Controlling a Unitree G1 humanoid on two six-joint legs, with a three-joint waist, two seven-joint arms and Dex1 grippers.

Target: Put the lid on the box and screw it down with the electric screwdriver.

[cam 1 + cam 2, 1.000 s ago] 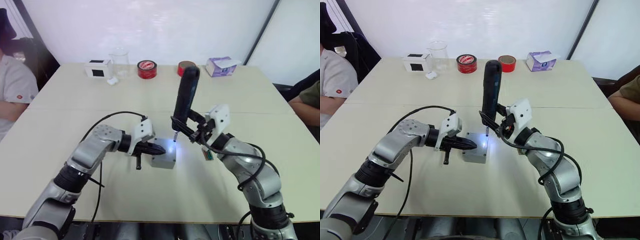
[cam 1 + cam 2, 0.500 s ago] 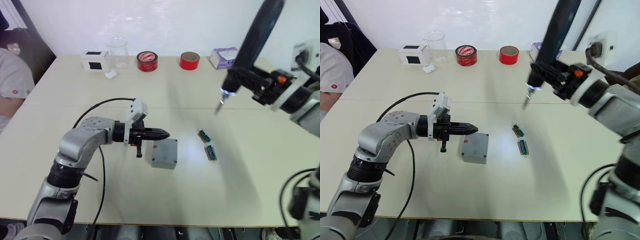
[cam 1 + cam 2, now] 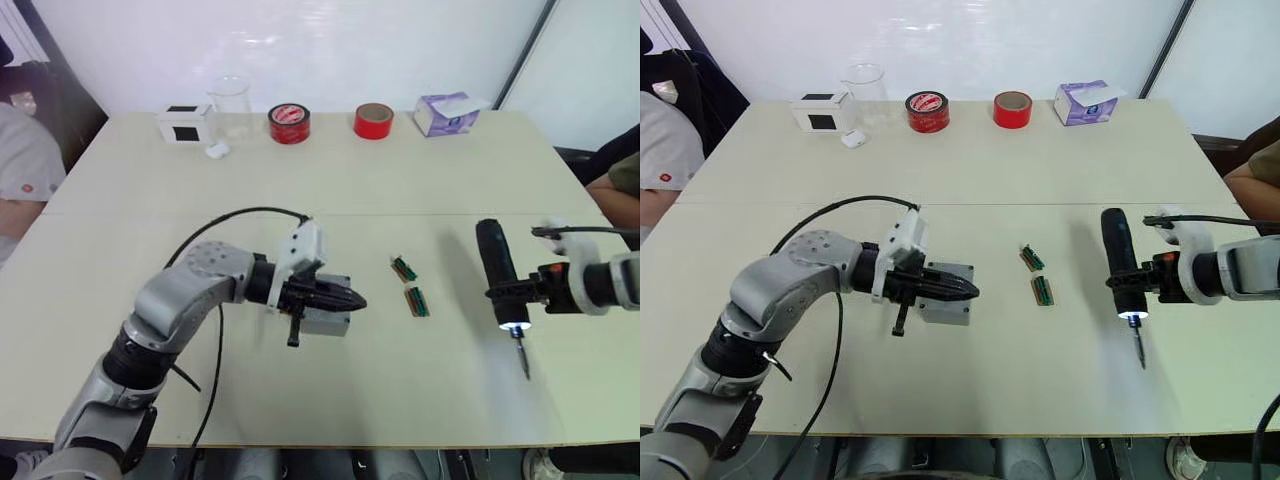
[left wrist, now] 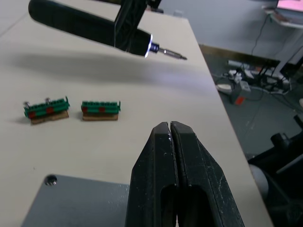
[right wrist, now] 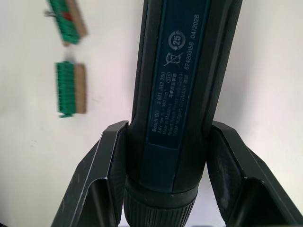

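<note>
A pale beige worktop (image 3: 970,180) stands before a white wall, with a seam running across its middle.

The right gripper (image 5: 163,170) is clenched on the electric screwdriver (image 3: 1119,268), its two black fingers (image 5: 106,161) pressing the barrel from either side just above the ribbed collar. The tool is a long black cylinder with a dark blue label of white print along its body. It lies nearly level above the worktop near the right edge, its thin metal bit (image 3: 1137,347) pointing toward the near edge, and a white light glows at the nose.

The left gripper (image 4: 171,137) is pinched shut on nothing, its black fingers pressed flat together. It hovers over the box (image 3: 945,296), fingertips reaching past the box's right side. The box is a small grey square with rounded corners, resting at the middle of the worktop with the lid (image 4: 75,203) on top; a screw head shows in one corner of the lid in the left wrist view.

Between the box and the screwdriver lie two small green terminal blocks (image 3: 1037,274), one just beside the other.

Along the far edge stand a white box with a black front (image 3: 821,112), a clear beaker (image 3: 867,88), two rolls of red tape (image 3: 970,108) and a purple tissue box (image 3: 1086,102).
</note>
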